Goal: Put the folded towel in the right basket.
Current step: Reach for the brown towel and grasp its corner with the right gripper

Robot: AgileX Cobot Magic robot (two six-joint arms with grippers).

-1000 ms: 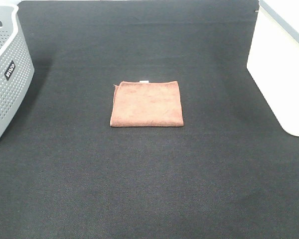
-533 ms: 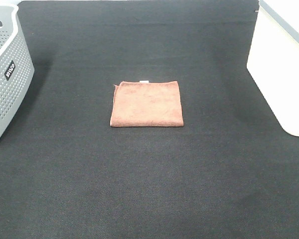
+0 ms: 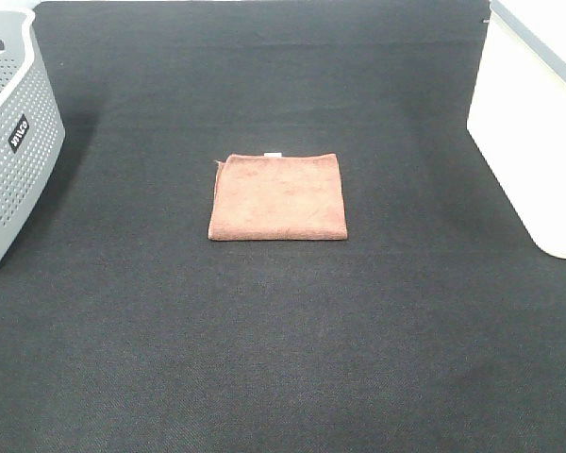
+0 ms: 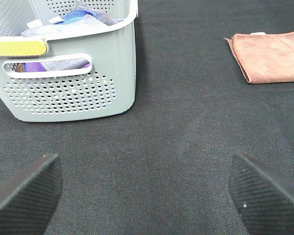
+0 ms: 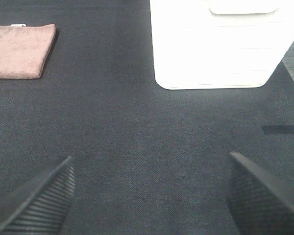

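A folded brown towel lies flat on the black mat in the middle of the exterior view. It also shows in the left wrist view and in the right wrist view. The white basket stands at the right edge; the right wrist view shows its wall. Neither arm shows in the exterior view. My left gripper is open and empty, well short of the towel. My right gripper is open and empty over bare mat.
A grey perforated basket stands at the left edge; in the left wrist view it holds several coloured cloths. The black mat covers the table.
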